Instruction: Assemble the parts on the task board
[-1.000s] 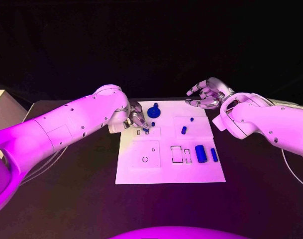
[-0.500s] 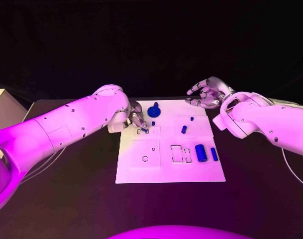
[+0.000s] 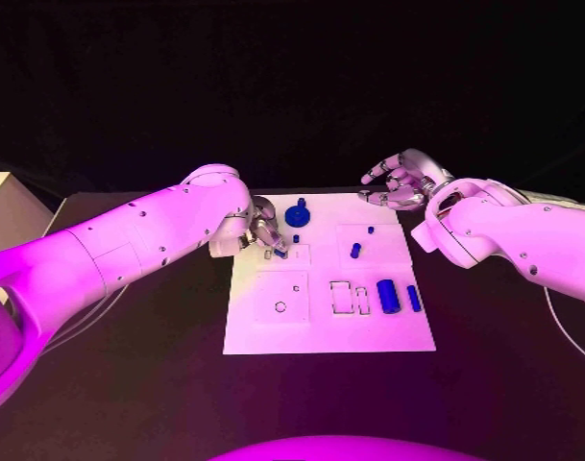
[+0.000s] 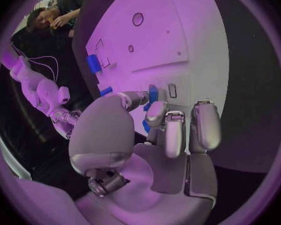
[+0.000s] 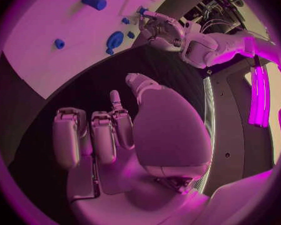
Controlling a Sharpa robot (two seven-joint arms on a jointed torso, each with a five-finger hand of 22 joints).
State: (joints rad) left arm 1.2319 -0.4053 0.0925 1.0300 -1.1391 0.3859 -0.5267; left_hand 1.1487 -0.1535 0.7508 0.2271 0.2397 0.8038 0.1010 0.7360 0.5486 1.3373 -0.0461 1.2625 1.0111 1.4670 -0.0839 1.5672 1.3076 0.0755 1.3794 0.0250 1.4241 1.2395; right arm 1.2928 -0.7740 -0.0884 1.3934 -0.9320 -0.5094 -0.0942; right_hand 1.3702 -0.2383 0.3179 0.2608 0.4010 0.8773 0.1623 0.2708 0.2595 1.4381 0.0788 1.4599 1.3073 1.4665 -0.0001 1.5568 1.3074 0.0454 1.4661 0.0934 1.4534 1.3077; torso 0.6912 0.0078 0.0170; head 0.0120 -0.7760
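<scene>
Blue small part (image 4: 152, 93) sits pinched at your left hand (image 3: 266, 233) fingertips just over the task board (image 3: 323, 331) beside a small slot: lower it square, don't loosen early; your right hand (image 3: 399, 182) hovers empty, fingers loosely curled, off the board's far corner.

Magenta light washes everything, strongest on the white arms and the task board (image 3: 327, 317), which glares pale against a near-black worktop (image 3: 514, 365) and a dark background. The left hand (image 3: 264, 233) throws a soft shadow on the board. Both wrist views bulge like a fisheye, straight edges bending, rims fading into a dark ring; the close palms look soft.
</scene>
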